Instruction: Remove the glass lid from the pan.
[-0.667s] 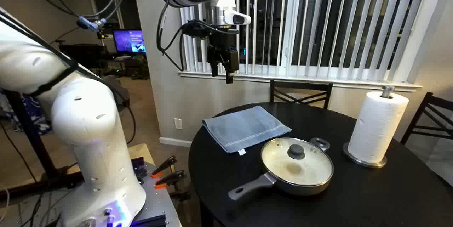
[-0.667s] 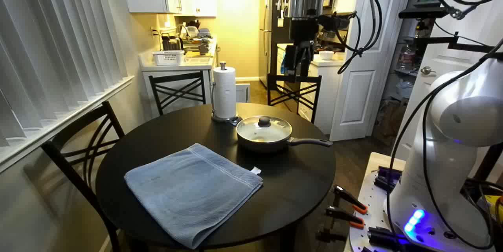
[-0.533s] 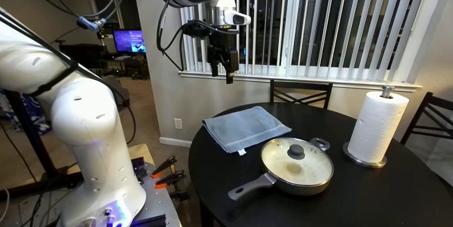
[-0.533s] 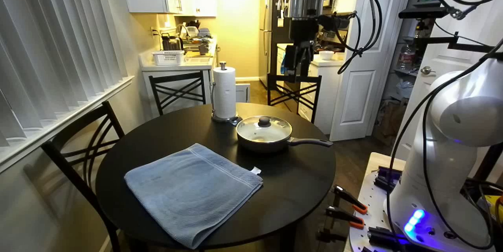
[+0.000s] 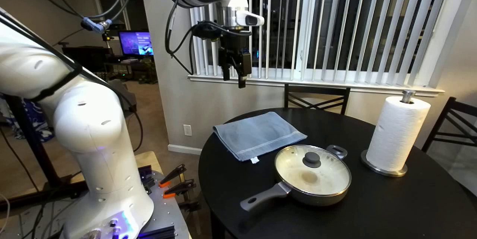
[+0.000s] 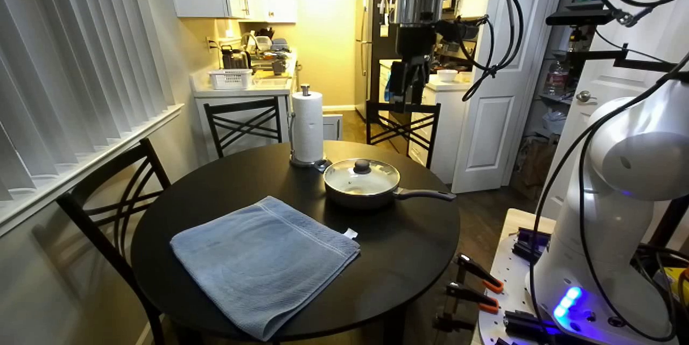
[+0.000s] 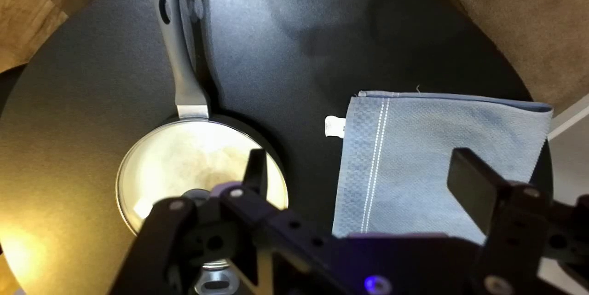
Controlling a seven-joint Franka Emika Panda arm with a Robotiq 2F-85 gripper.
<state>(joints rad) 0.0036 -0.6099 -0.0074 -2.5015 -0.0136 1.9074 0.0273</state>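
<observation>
The round glass lid (image 5: 298,168) with a dark knob rests on the pan (image 5: 316,199) on the black table. The lid (image 6: 355,179) and the pan (image 6: 361,201) also show in an exterior view. In the wrist view the lid (image 7: 184,157) is at left, with its knob partly hidden behind a finger. The pan's grey handle (image 7: 177,51) points up there. My gripper (image 5: 234,81) hangs high above the table, apart from the lid and pan. It also shows in an exterior view (image 6: 406,104). In the wrist view the gripper (image 7: 360,157) is wide open with nothing between its fingers.
A folded blue-grey cloth (image 5: 261,136) lies beside the pan on the round table (image 5: 402,205). A paper towel roll (image 5: 397,134) stands on a holder on the pan's far side from the robot. Chairs (image 6: 115,199) surround the table; a window with blinds is behind it.
</observation>
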